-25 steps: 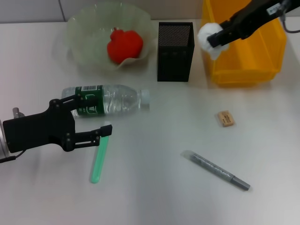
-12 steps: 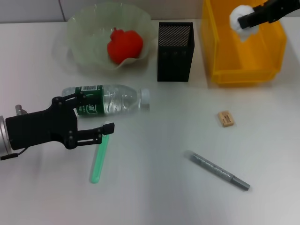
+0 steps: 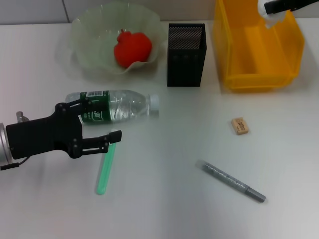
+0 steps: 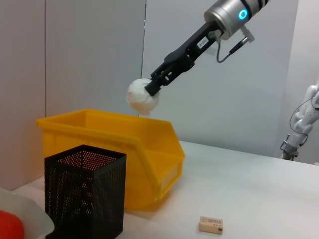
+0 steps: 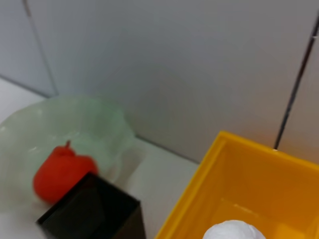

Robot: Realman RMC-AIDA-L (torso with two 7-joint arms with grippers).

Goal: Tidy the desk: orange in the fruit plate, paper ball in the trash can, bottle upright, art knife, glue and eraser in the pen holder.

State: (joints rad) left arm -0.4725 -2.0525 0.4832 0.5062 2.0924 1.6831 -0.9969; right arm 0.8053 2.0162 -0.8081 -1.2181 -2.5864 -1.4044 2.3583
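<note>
My right gripper [image 3: 270, 7] is shut on the white paper ball [image 3: 263, 8] and holds it above the far side of the yellow trash can [image 3: 234, 59]. The left wrist view shows that gripper [image 4: 152, 87] with the paper ball [image 4: 142, 97] above the bin [image 4: 114, 144]. The clear bottle [image 3: 124, 105] lies on its side. My left gripper [image 3: 107, 119] stands open at the bottle's green-labelled end. The green glue stick [image 3: 105, 167], grey art knife [image 3: 232, 181] and tan eraser [image 3: 239, 125] lie on the desk. The reddish orange [image 3: 132, 48] rests in the fruit plate [image 3: 87, 30]. The black mesh pen holder [image 3: 186, 55] stands upright.
The pen holder stands between the fruit plate and the yellow bin, close to the bin's left wall. A grey wall runs behind the desk. The right wrist view looks down on the paper ball [image 5: 234, 230], the bin [image 5: 249, 189] and the pen holder [image 5: 94, 209].
My right gripper has carried the paper ball from the bin's near left corner across to above its far right side. The left arm has barely moved.
</note>
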